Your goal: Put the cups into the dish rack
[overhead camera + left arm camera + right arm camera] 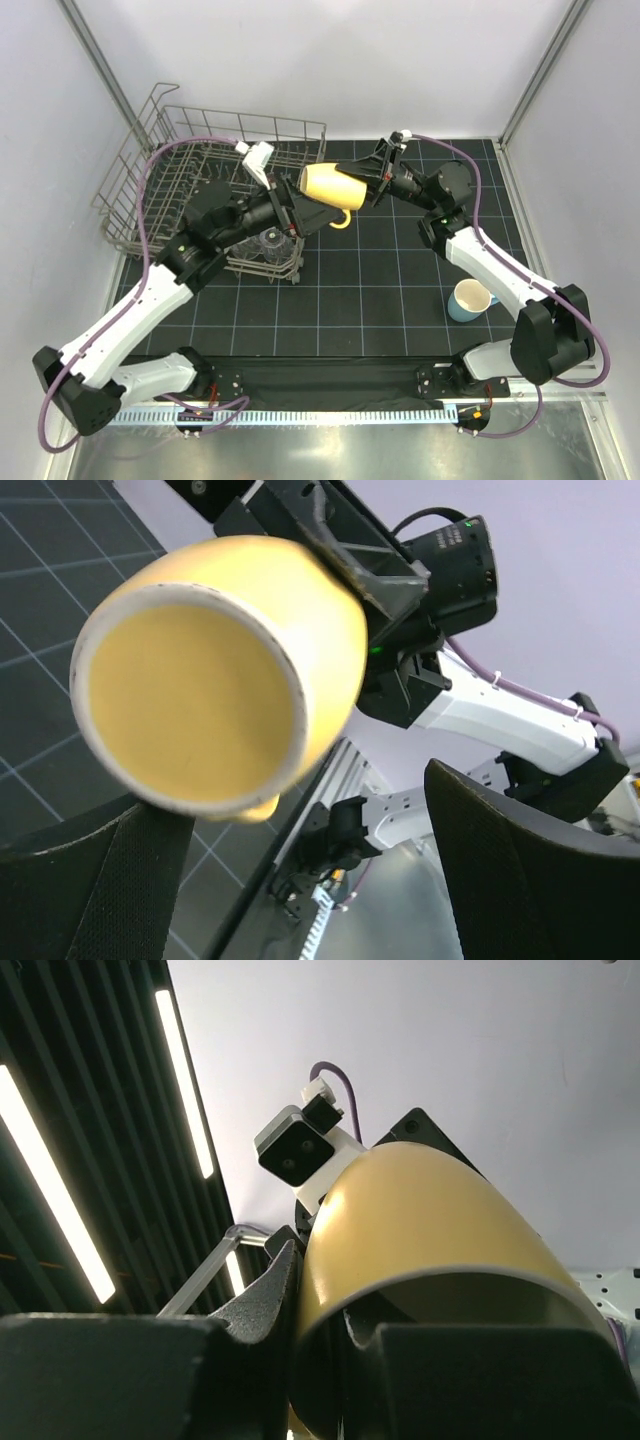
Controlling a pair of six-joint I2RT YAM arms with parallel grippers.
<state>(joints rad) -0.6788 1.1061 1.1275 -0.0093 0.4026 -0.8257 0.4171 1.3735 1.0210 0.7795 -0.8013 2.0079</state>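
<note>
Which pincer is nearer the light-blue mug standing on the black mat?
Right. The right pincer, holding a yellow ceramic mug, is behind-left of the light-blue mug; the left pincer is farther left.

The overhead camera sits high behind the arm bases, looking down over the whole bench (pixel 380 290). The left wrist camera looks out sideways, right up against the closed base of the mug (pixel 200 690), with the right arm (pixel 510 715) beyond. The right wrist camera tilts up at the ceiling lights (pixel 185 1080), pressed close under the same mug, which all three views share.
</note>
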